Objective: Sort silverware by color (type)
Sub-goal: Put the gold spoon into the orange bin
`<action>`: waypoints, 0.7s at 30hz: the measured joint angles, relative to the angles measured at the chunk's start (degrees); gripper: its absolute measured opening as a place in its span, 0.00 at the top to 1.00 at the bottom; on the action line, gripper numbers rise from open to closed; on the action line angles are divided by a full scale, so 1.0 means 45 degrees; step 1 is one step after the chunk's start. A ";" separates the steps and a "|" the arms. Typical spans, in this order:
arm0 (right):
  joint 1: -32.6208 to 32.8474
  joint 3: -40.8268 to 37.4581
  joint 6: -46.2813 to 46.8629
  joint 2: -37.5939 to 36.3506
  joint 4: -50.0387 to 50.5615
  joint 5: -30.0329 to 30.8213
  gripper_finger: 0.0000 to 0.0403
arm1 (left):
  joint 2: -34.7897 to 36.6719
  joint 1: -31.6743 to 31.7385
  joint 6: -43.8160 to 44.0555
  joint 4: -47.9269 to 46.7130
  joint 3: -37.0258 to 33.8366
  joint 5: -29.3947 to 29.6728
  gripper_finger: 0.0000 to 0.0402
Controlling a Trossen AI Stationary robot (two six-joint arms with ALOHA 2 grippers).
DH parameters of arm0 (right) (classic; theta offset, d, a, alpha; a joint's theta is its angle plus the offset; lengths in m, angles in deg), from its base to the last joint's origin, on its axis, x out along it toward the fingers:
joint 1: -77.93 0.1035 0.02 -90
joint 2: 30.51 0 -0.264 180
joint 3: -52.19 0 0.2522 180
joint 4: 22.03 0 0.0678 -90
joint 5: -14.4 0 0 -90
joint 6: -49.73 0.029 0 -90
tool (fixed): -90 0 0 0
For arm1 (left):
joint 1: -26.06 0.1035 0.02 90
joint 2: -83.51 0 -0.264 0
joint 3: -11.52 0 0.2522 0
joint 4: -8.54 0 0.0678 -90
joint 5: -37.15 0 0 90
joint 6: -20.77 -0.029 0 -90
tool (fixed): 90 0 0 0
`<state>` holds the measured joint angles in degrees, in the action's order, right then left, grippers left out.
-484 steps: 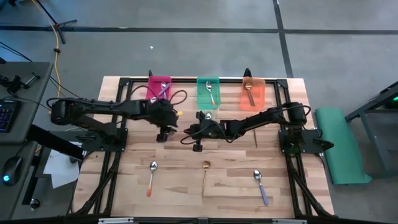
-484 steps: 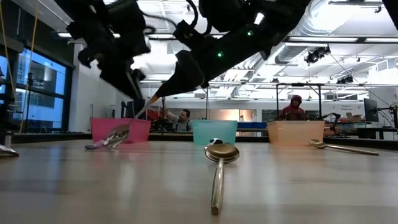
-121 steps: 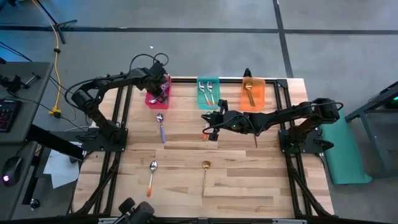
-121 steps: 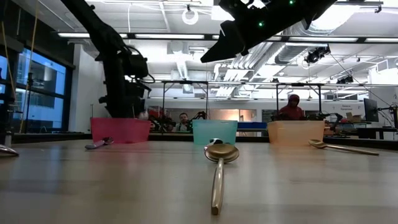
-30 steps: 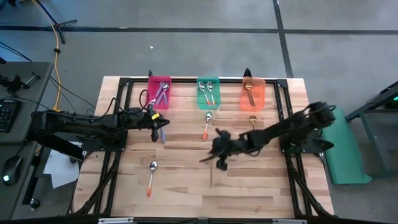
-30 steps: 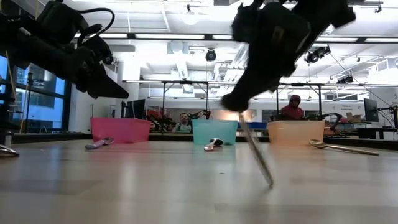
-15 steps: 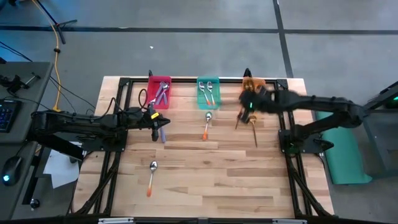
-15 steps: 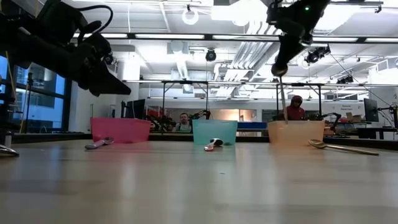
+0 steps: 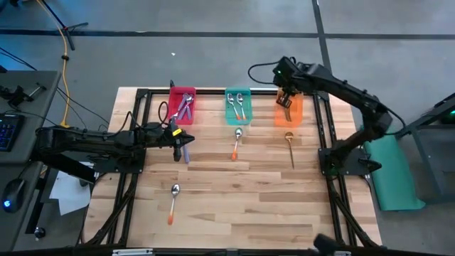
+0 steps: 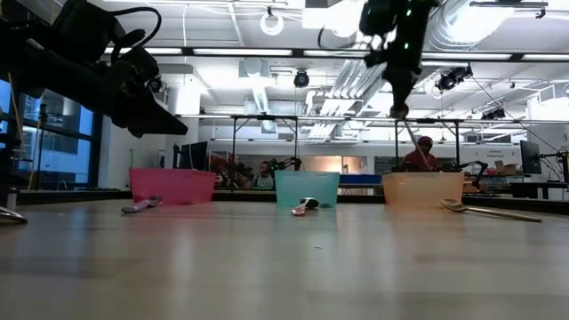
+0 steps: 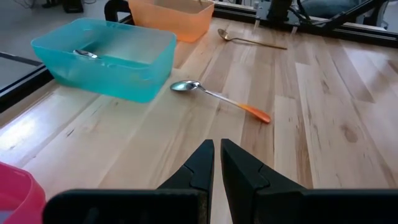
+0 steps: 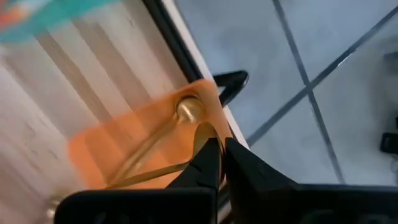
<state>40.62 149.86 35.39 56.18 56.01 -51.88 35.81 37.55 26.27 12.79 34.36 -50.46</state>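
On the wooden table (image 9: 234,206), an orange-handled spoon (image 9: 173,201) lies nearest. Farther on, the left gripper (image 9: 178,139), jaws closed and empty, hovers by a purple-handled spoon (image 9: 186,152). Another orange-handled spoon (image 9: 236,141) and a gold spoon (image 9: 290,146) lie before the bins. The right gripper (image 9: 286,98) grips a gold spoon (image 12: 149,174) over the orange bin (image 9: 297,114). Beyond, a person (image 10: 420,153) sits.

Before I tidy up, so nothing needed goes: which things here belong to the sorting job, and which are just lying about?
Job: purple-handled spoon, orange-handled spoons, gold spoon, red bin, teal bin, orange bin.
Lying about: keyboard, mouse, yellow cable.
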 joint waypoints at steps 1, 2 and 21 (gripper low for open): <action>-0.0220 0.0057 -0.0341 0.0303 0.0041 -0.0016 1.00 | 0.0000 0.0000 -0.0005 -0.0002 0.0000 0.0000 0.95; -0.0429 0.0100 -0.0620 0.0598 0.0035 -0.0040 1.00 | 0.0000 0.0000 -0.0009 -0.0002 0.0000 0.0000 0.95; -0.2664 0.0148 -0.2594 0.3355 -0.0837 -0.2042 1.00 | 0.0000 0.0019 -0.0034 0.0668 0.0000 0.0102 0.95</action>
<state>28.63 150.53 23.72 71.28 52.24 -61.07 35.81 37.64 26.11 15.79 34.36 -50.00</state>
